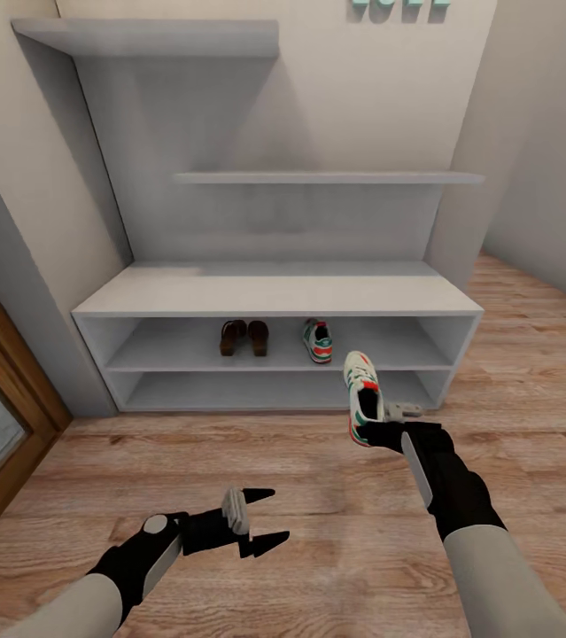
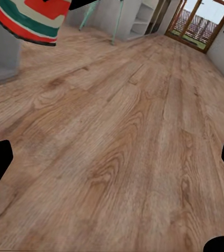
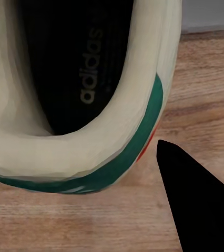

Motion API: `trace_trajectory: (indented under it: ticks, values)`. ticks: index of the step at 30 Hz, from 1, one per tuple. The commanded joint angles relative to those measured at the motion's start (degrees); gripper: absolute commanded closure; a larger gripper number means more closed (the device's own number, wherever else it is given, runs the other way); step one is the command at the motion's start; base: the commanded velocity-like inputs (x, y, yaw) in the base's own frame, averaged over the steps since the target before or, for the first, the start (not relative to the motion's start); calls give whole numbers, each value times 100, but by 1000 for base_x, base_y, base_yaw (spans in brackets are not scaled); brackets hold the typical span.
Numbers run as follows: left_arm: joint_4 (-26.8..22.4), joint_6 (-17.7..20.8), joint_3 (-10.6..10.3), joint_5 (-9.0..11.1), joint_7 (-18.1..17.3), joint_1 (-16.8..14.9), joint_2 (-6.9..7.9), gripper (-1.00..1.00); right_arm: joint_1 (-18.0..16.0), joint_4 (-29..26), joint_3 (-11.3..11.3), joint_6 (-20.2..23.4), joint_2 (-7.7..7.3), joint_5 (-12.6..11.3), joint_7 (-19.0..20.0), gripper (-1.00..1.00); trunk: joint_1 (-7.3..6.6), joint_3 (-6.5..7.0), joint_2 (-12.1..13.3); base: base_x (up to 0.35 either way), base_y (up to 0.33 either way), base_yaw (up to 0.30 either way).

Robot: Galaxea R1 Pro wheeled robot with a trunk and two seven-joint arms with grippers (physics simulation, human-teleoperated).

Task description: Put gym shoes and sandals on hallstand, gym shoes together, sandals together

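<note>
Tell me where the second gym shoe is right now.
In the head view, the white lace-up gym shoe with green stripes is held off the wood-plank floor in the right end effector, in front of the light grey shoe rack, toward its right end.

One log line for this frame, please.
right gripper: holding gym shoe | left gripper: open, empty | hallstand shelf: sandals, second gym shoe
</note>
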Motion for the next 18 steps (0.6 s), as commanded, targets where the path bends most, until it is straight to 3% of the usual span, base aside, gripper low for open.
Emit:
trace_trajectory:
  ticks: [1,4,8,18]
  values:
    - [15,-30,-47,48,8,-5,4,-100,-3,-6,-21,-1,8,3,19,100,-1,-5,-2,0,0,0]
    - [43,-34,-47,45,20,-1,-4,-100,-3,-3,-21,-268,10,17,-15,100,-1,-5,-2,0,0,0]
    - [60,-37,-47,47,24,-2,-8,-100,-3,-2,-21,-930,14,17,-40,100,-1,-5,-2,0,0,0]
    - [69,-37,-47,63,23,-1,-9,-100,-3,18,-10,-1072,6,16,-30,100,-1,-5,-2,1,0,0]
